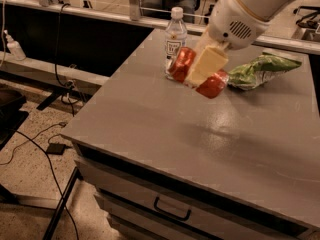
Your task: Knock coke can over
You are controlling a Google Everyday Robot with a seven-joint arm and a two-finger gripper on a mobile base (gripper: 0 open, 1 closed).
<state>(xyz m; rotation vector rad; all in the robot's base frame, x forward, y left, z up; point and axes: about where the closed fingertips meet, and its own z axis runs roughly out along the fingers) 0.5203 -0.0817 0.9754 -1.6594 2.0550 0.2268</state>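
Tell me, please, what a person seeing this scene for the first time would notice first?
The eye goes first to the gripper, which reaches in from the upper right and is closed around the red coke can, holding it tilted almost on its side, low over the far part of the grey table. Just behind the can stands a clear tea bottle with a white cap, upright. To the right lies a crumpled green bag.
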